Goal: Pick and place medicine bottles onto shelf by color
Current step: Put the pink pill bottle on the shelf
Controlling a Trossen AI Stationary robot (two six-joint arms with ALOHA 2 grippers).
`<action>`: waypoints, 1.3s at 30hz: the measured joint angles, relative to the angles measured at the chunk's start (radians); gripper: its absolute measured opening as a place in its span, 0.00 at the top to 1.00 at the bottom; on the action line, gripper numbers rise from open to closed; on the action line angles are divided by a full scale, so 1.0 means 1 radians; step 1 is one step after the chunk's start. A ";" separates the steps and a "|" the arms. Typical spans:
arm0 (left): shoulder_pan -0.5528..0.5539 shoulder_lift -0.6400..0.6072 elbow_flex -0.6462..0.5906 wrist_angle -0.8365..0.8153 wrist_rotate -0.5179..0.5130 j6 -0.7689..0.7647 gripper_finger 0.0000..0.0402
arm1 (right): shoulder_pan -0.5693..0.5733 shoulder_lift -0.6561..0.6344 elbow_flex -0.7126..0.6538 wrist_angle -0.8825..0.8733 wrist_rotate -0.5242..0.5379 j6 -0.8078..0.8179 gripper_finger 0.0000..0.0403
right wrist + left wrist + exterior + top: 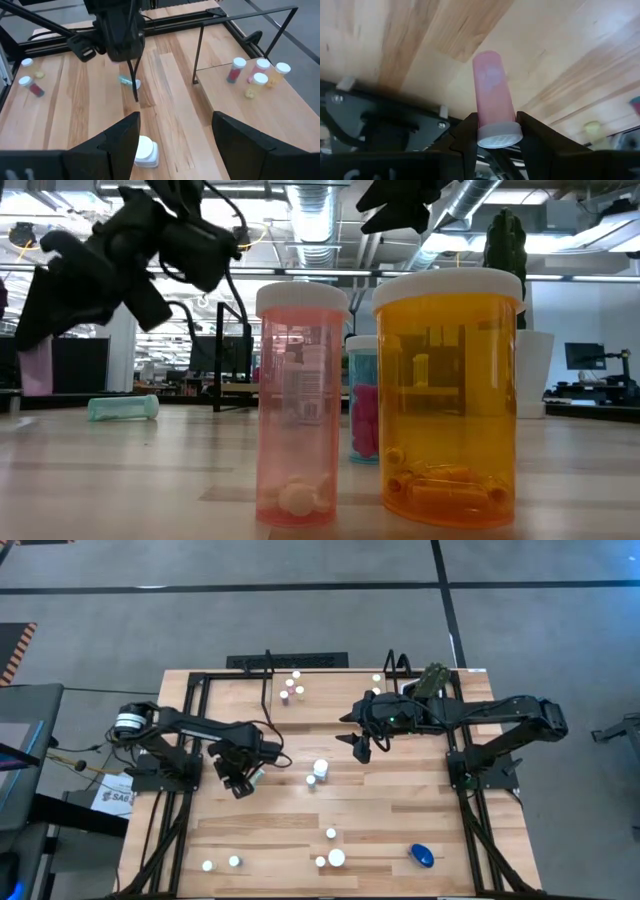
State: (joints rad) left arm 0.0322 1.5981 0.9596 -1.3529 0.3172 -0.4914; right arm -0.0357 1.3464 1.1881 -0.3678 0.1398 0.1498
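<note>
A pink medicine bottle [492, 92] with a white cap sits in my left gripper [241, 778], which is shut on it over the table's left middle. A teal bottle [129, 81] lies on its side on the table right beside that gripper. My right gripper [358, 745] hangs open above the table's middle, with a white bottle [145, 150] standing on the table below it. The shelf [340, 698] stands at the far edge with several small bottles [291, 686] upright on its wood board. More bottles [334, 848], among them a blue one [422, 856], rest near the front edge. My left gripper pinches the pink bottle between its two fingers at the white cap end [500, 134]. The fingers slant steeply downward and lie across the bottle. The bottle's closed end [489, 60] points toward the table, and its body [36, 367] hangs below the fingers, apparently clear of the wood.
Close to the low camera stand a pink bottle [300, 405], an orange one [450, 400] and a teal one [364, 400]. Black arm mounts [170, 775] run along both table sides. A potted plant [432, 680] stands at the far right by the shelf.
</note>
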 joint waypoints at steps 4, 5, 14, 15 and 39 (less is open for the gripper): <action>0.000 0.042 0.000 0.024 0.000 0.062 0.73 | 0.000 0.000 0.000 -0.003 0.000 0.000 0.33; -0.001 0.048 0.000 0.033 -0.001 0.069 0.73 | 0.000 0.000 0.000 -0.004 0.000 0.000 0.33; -0.001 0.057 0.000 0.123 -0.012 0.085 0.73 | -0.014 0.000 0.000 -0.010 -0.003 0.000 0.33; -0.001 0.057 0.000 0.126 -0.012 0.087 0.73 | -0.014 0.000 0.000 -0.010 -0.003 0.000 0.33; -0.001 0.056 0.000 0.169 -0.098 0.077 0.56 | -0.019 0.000 0.000 -0.013 -0.002 0.000 0.33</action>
State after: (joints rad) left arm 0.0315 1.6539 0.9600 -1.1842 0.2192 -0.4145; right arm -0.0551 1.3464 1.1881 -0.3809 0.1379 0.1497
